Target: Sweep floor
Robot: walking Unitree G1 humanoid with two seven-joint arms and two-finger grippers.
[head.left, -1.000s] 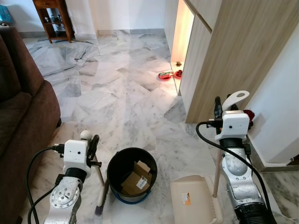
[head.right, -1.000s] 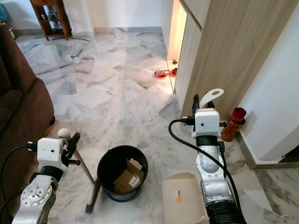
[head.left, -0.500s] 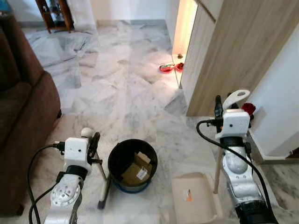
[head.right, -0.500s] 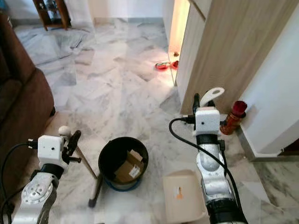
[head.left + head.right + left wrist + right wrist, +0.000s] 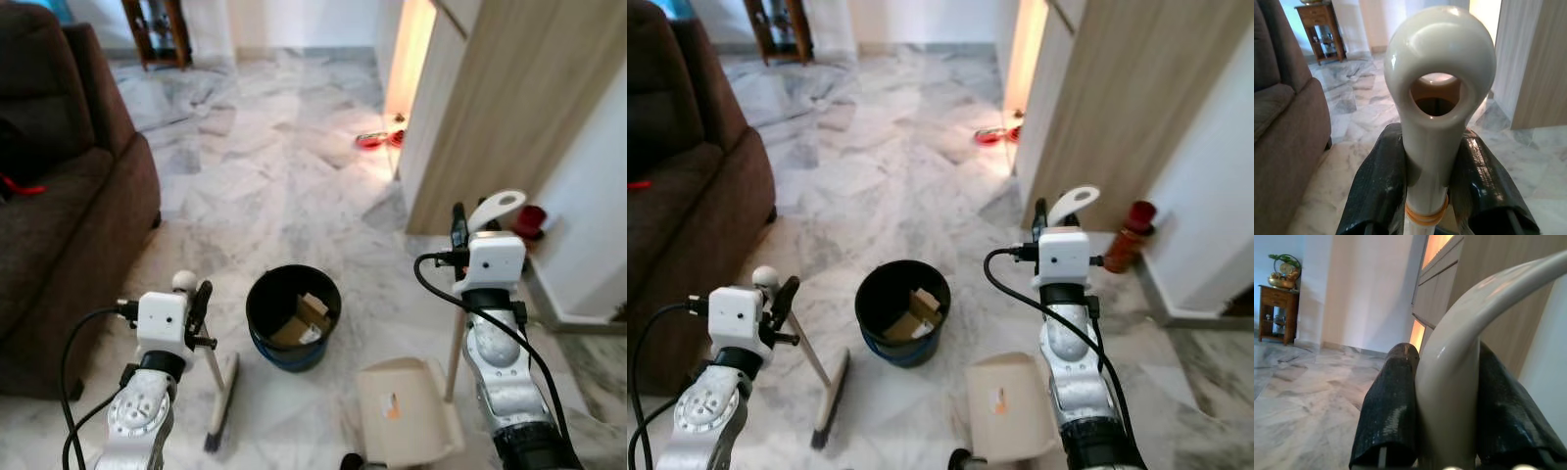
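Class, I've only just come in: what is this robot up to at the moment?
It is set up for sweeping. The left gripper is shut on the broom handle, bristles on the marble floor. The right gripper is shut on the upright handle of the dustpan, which rests on the floor. Between them stands a black bin holding cardboard scraps. A brown sofa sits to the left.

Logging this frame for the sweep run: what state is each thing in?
Left end effector: shut on broom handle.
Right end effector: shut on dustpan handle.
Broom: tilted, bristles on the floor beside the bin.
Dustpan: pan resting on the floor, handle upright.
Bin: upright, open, cardboard scraps inside.
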